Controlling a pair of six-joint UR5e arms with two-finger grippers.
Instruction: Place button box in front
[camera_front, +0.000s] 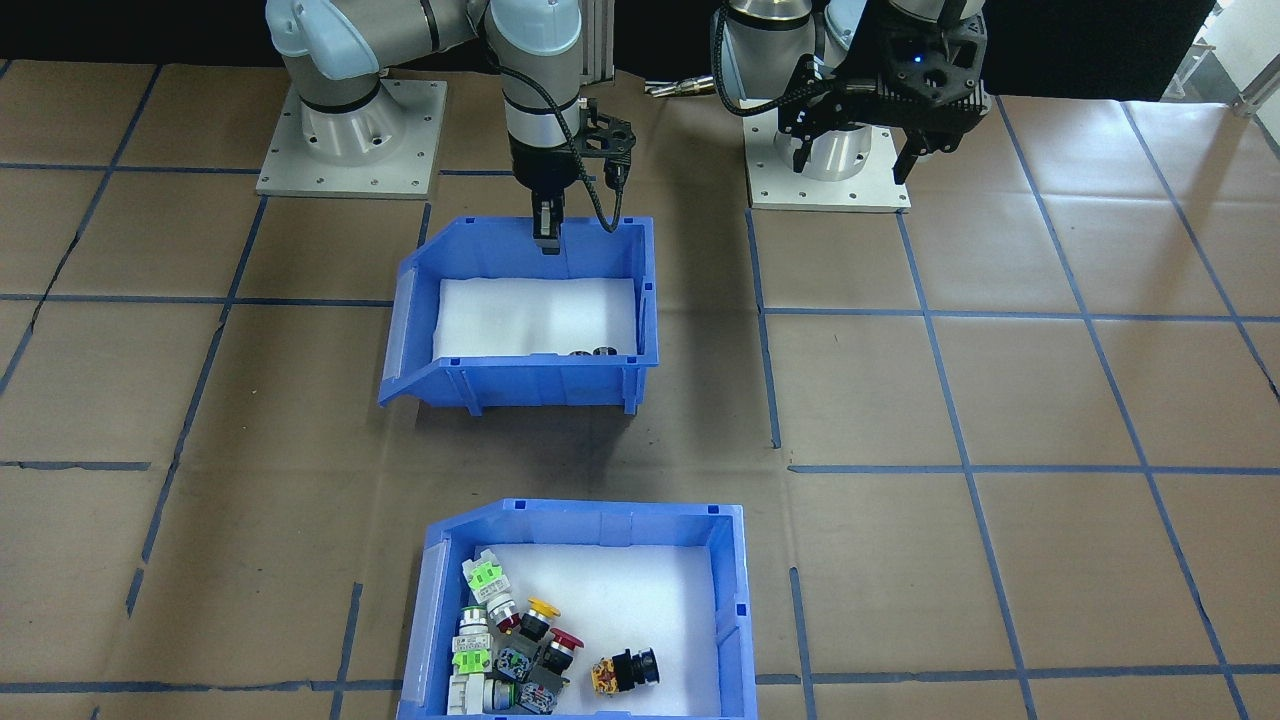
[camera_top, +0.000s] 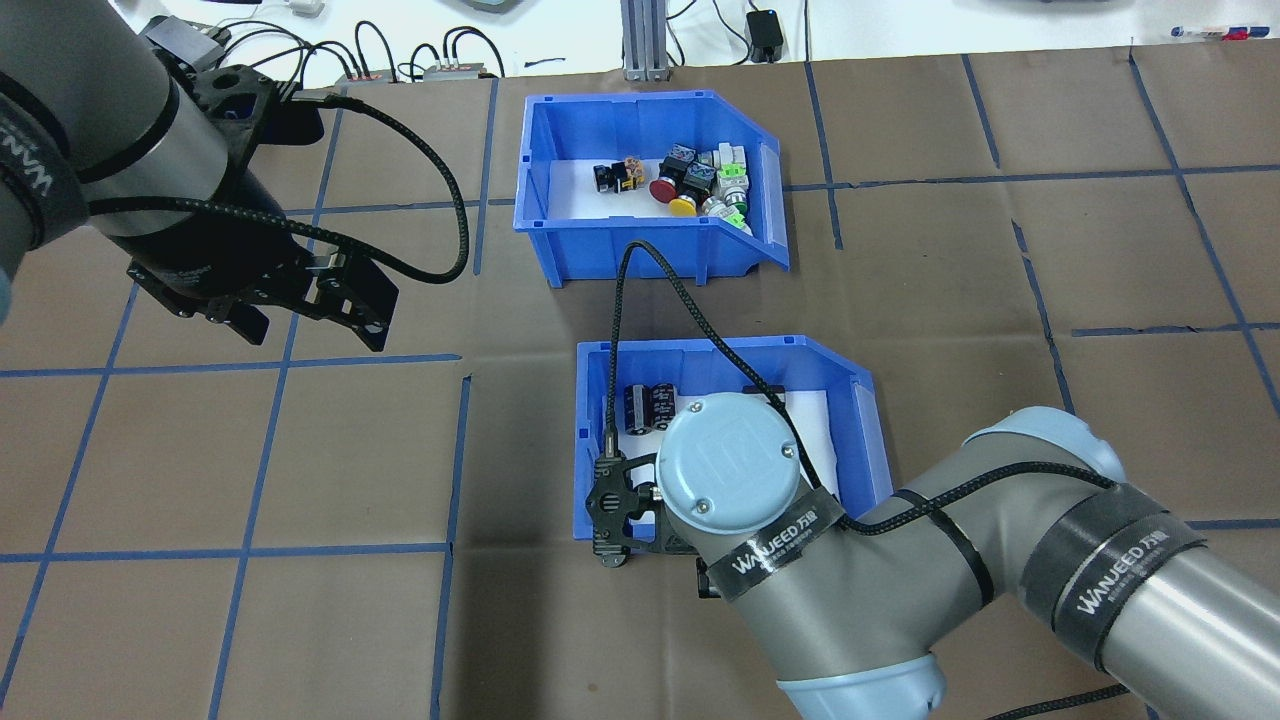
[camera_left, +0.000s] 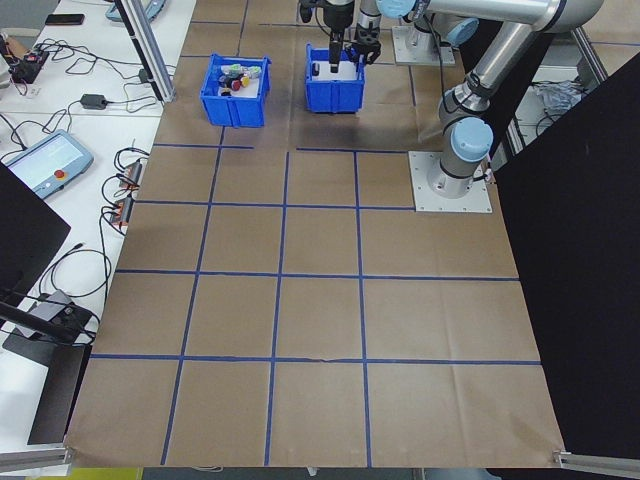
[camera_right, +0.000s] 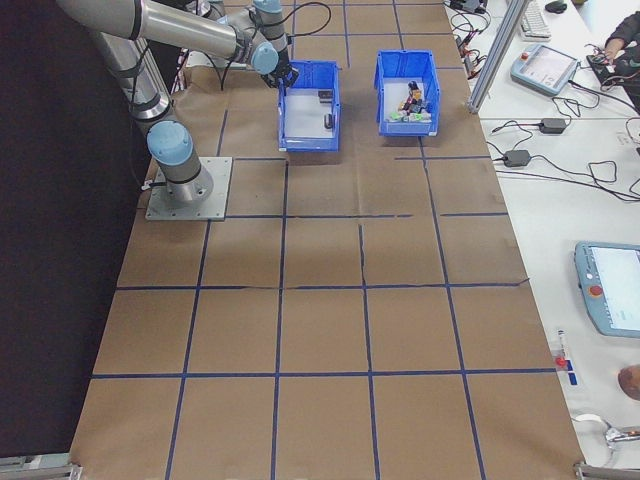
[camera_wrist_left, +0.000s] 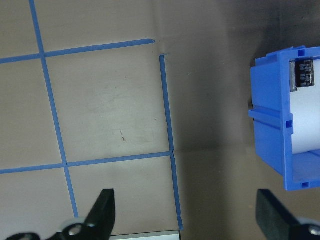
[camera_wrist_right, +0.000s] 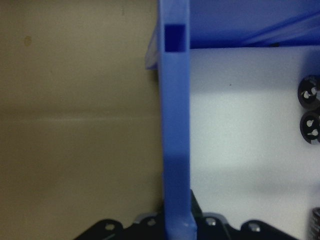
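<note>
The button box (camera_front: 585, 610) sits on the table (camera_front: 1000, 400), far from the robot, with bright buttons (camera_front: 520, 640) inside. The other blue bin (camera_front: 525, 310) sits near the robot. The right gripper (camera_front: 546, 240) pinches that bin's back wall. The left gripper (camera_top: 300, 320) hangs wide open over bare table.

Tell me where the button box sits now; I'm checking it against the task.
In the overhead view the button box sits at the table's far edge, beyond the other blue bin, whose near wall the right gripper straddles.
</note>
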